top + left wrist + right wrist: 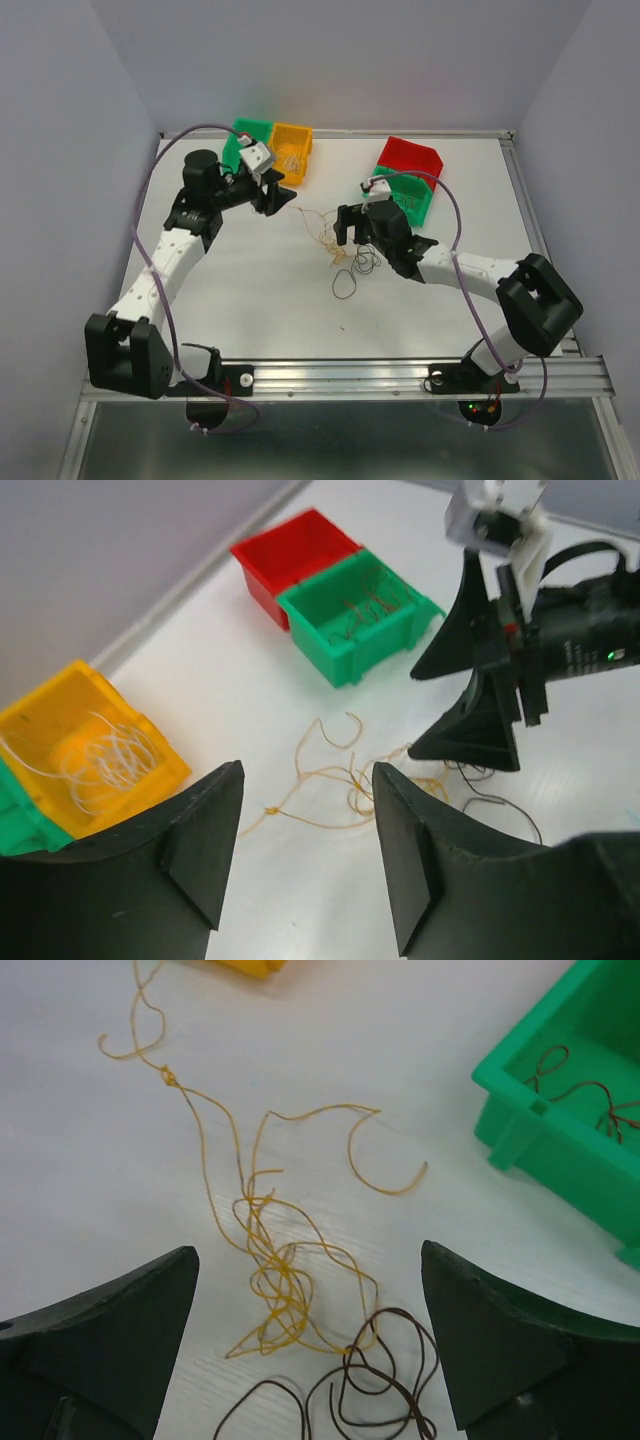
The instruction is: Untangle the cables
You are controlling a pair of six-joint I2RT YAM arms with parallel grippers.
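1. Cables point(275, 1280): loose on the white table point(250, 290), lying straight below the gap of the right gripper point(310, 1335) and gripped by neither arm.
2. At the right gripper: fingers spread wide, nothing between them. Orange-tan knot centred under the gap, with dark brown loops point(375, 1380) touching it on the side nearer the right-hand finger.
3. At the left gripper point(305, 850): fingers parted and empty. One thin orange strand point(300, 815) trailing on the table just beyond the fingertips, running on toward the knot beneath the other arm.
4. Ahead and to the right of the right gripper: green bin point(560, 1110), near the tangle but apart from it, with reddish-brown strands inside. Red bin point(295, 555) touching its far side.
5. On the far side of the left gripper, well below its fingers: yellow bin point(90, 750) holding whitish strands, with a second green bin point(15, 810) touching it.
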